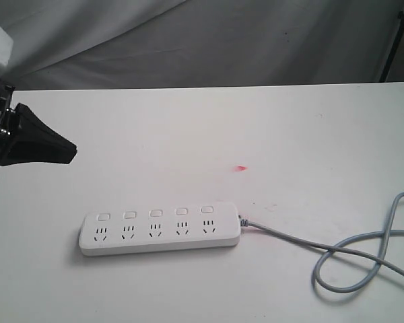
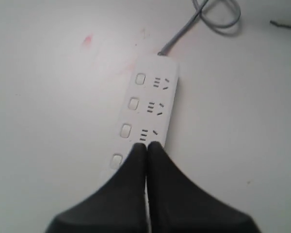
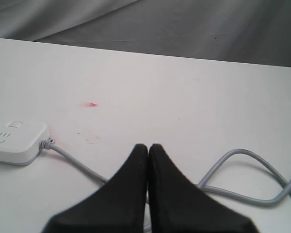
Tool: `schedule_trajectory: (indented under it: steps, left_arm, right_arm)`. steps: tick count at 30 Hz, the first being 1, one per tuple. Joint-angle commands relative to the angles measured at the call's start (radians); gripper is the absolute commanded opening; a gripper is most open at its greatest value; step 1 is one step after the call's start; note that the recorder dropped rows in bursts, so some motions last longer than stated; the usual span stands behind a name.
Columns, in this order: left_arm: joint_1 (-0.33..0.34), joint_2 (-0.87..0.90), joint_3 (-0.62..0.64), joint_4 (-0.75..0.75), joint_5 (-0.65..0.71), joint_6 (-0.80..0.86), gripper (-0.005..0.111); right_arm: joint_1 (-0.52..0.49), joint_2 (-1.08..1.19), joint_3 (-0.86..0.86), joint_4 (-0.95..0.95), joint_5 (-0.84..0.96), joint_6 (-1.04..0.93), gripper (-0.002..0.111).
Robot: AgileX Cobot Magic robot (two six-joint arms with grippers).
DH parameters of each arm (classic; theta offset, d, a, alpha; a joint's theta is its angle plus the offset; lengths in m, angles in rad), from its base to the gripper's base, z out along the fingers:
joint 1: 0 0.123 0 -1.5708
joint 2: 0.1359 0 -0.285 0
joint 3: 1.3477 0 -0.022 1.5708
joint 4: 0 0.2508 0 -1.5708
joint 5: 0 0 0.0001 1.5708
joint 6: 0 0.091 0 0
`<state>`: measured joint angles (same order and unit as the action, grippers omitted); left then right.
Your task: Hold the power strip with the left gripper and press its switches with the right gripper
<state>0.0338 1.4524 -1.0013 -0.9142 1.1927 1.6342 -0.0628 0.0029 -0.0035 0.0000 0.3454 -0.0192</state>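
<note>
The white surface (image 1: 188,134) spreads under both hands, with a grey cloth (image 1: 209,40) hanging beyond its far edge. The power strip (image 1: 160,232) lies flat on the surface, below and ahead of the left hand (image 1: 67,153). Nothing holds the strip. In the left wrist view the strip (image 2: 153,92) runs lengthwise away from that hand's fingertips (image 2: 146,146), which overlap its near half. The exterior view shows the hand apart from the strip, up at the side.

The grey cord (image 1: 363,252) leaves the strip's end farthest from the left hand and curls into a loose loop. That loop (image 3: 252,170) lies just ahead of the right hand (image 3: 148,146), and one run of cord passes under its fingertips.

The left hand is clenched, its two black fingers pressed tip to tip on nothing. The right hand is clenched the same way and empty. It hangs above the cord, with the strip's cord end (image 3: 17,141) ahead of it and off to one side.

The five switches (image 1: 155,213) sit in a row, one beside each socket, well apart from the right hand. A small red mark (image 1: 240,167) shows on the surface beyond the strip.
</note>
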Motion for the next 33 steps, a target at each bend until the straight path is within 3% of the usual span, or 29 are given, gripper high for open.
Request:
schedule_trajectory:
  steps: [1,28,30,33]
  left_arm:
    - [-0.004,-0.038,-0.004,-0.076,0.028,-0.17,0.0]
    - [0.009,-0.093,0.002,-0.101,0.028,-0.169,0.0]
    - [0.009,-0.165,0.036,-0.151,-0.047,-0.172,0.0]
    - [0.009,-0.32,0.163,-0.267,-0.353,-0.172,0.0]
  right_arm:
    - [-0.006,-0.003,0.003,-0.006,-0.004,0.001,0.0]
    - [-0.006,-0.003,0.003,-0.006,-0.004,0.001,0.0]
    - [-0.006,-0.003,0.003,-0.006,-0.004,0.001,0.0]
    - [-0.006,-0.003,0.003,-0.006,-0.004,0.001,0.0]
